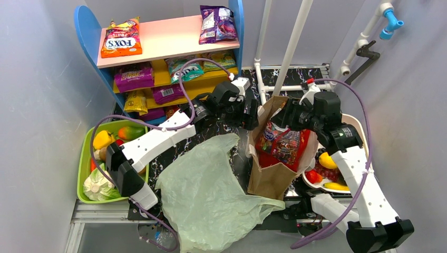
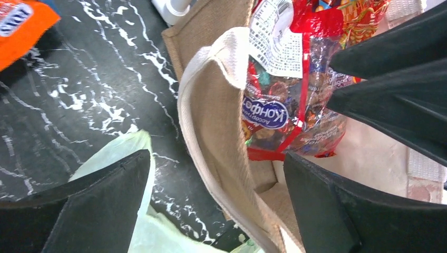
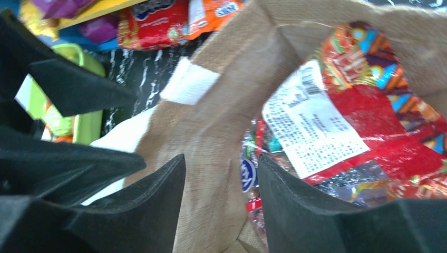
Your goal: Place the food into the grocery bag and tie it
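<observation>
The pale-green grocery bag [image 1: 211, 195] lies crumpled and flat on the table between the arms; a corner of it also shows in the left wrist view [image 2: 151, 237]. Food sits in a green basket [image 1: 83, 158] at the left: a yellow piece [image 1: 103, 139], an orange-red piece [image 1: 129, 132] and a pale green cabbage [image 1: 100, 187]. My left gripper [image 1: 252, 115] is open, and its jaws straddle the left rim of a brown paper bag [image 2: 216, 121]. My right gripper [image 1: 282, 120] is open over the same bag's mouth.
The brown paper bag [image 1: 274, 168] stands upright and holds a red candy packet [image 1: 282, 142]. A white tray [image 1: 358, 126] at the right holds yellow and red fruit. A shelf [image 1: 168, 42] of snack packets stands at the back. White pipes rise behind the bag.
</observation>
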Tool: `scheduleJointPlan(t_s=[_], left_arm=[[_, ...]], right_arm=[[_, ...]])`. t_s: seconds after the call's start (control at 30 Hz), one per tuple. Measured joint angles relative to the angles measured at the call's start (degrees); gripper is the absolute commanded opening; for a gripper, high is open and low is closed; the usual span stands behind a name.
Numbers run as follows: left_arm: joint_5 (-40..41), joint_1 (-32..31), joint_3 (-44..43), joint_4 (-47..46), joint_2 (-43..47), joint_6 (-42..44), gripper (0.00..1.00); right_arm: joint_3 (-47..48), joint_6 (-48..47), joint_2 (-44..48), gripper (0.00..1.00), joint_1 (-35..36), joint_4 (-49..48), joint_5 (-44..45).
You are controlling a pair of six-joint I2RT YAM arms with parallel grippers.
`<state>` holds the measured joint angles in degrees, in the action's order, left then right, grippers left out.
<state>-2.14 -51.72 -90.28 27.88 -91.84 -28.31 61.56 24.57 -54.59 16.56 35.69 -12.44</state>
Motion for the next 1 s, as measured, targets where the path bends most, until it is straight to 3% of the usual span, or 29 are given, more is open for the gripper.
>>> scheduleJointPlan(t_s=[0.17, 0.43, 0.6, 1.0], left_arm=[[4.6, 0.0, -0.6, 4.7, 4.5, 3.2, 0.96], [11.5, -0.1, 4.1, 10.9, 12.4, 5.1, 0.91], [15.4, -1.9, 4.2, 18.3, 6.9, 1.1, 0.89], [26.7, -12.9, 3.9, 27.5, -6.3, -11.4, 0.69]], right_arm=[[2.4, -0.4, 1.5, 0.68, 0.4, 0.5, -4.6], [2.5, 0.3, 4.3, 0.69, 0.4, 0.9, -3.2], [2.3, 1.6, 5.9, 0.69, 0.4, 0.8, -1.0], [0.3, 2.8, 6.3, 0.7, 0.4, 0.7, 1.1]])
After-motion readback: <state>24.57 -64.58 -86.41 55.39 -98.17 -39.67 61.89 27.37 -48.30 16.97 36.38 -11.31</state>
